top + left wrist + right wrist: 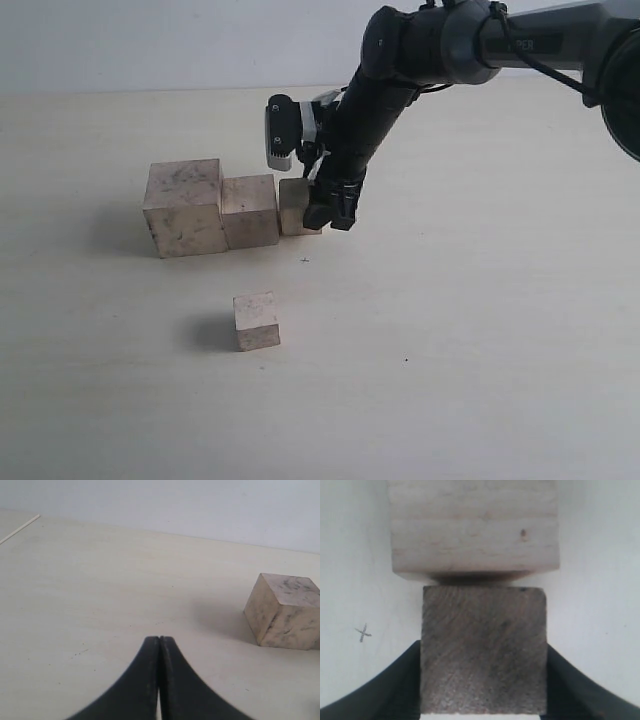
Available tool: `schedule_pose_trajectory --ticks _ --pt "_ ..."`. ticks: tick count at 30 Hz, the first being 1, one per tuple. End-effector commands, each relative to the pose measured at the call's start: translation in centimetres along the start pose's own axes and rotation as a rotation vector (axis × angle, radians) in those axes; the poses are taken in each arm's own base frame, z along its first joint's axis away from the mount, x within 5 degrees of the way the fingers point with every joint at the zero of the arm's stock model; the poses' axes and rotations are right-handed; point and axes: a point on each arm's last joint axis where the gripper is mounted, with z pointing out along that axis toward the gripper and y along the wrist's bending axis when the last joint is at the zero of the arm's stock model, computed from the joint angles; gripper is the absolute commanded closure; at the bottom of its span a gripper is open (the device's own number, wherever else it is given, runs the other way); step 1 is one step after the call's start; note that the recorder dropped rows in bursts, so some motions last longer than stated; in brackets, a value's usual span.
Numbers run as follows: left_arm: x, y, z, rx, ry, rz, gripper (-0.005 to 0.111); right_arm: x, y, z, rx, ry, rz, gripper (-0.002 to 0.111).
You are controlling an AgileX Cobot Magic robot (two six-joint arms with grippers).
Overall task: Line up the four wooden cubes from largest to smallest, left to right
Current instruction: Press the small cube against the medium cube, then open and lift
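The largest cube [183, 208] stands at the left end of a row on the table [480, 350], with the next cube [249, 210] against its right side. Just beside that, a smaller cube [293, 205] is gripped by the right end effector [328, 212]. Another small cube [257, 320] sits alone in front, well apart, while the left end effector [159, 680] is clenched on nothing.
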Motion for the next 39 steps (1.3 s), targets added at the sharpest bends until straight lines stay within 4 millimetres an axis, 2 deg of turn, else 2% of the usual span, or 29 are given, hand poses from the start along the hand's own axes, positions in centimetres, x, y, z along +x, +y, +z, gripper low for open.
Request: schedule_pose_trajectory --ticks 1,21,25,33,36,39 --pt "-0.02 -0.01 -0.01 0.001 -0.012 -0.01 0.107 0.73 0.76 1.26 -0.086 0.014 -0.038 0.108" --pt "-0.02 -0.01 -0.01 0.001 -0.012 -0.01 0.107 0.29 0.92 1.24 -0.104 -0.032 0.019 0.107" --pt "-0.02 -0.01 -0.01 0.001 -0.012 -0.01 0.107 0.14 0.96 1.23 -0.109 -0.048 0.043 0.095" --pt "-0.02 -0.01 -0.01 0.001 -0.012 -0.01 0.107 0.05 0.47 1.27 -0.059 -0.055 0.178 0.051" --pt "-0.02 -0.01 -0.01 0.001 -0.012 -0.01 0.107 0.1 0.27 1.28 -0.037 -0.051 0.216 0.043" --pt "-0.02 -0.01 -0.01 0.001 -0.012 -0.01 0.107 0.12 0.3 1.28 -0.041 -0.047 0.239 0.04"
